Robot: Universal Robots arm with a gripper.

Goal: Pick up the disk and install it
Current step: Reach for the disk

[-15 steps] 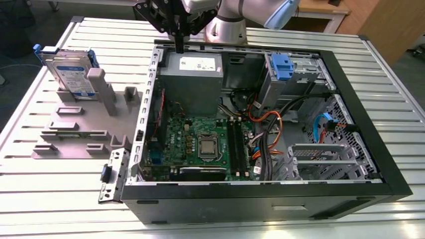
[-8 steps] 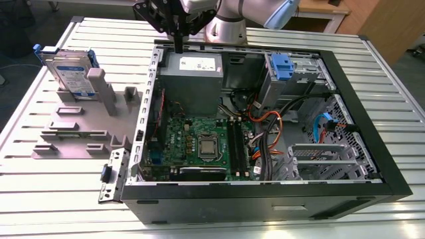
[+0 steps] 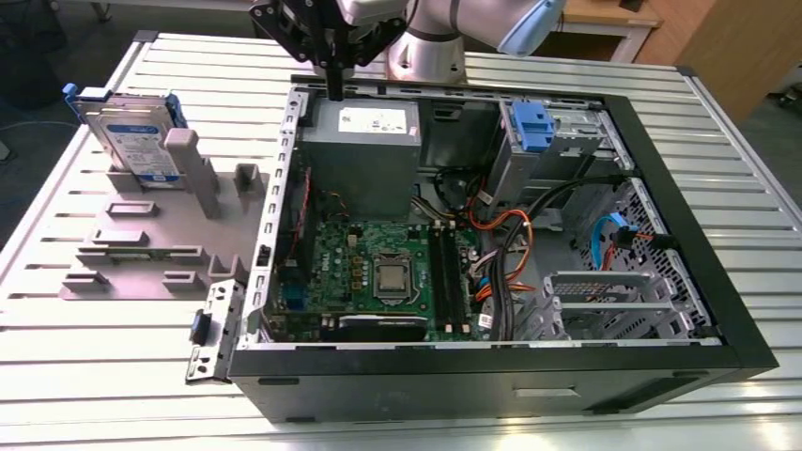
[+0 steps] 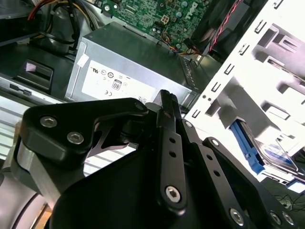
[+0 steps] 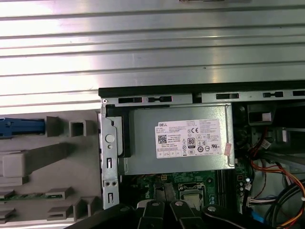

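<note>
Found pick-up not begun, with claw (image 3: 336, 83) closed and empty over case (image 3: 739, 329) edge, well apart from disk (image 3: 130, 139) upright in rack (image 3: 126, 254) on desk (image 3: 126, 376); judged to need open jaws for grasp

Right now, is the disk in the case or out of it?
Out: the disk stands on edge in the grey rack beside the open case.
</note>
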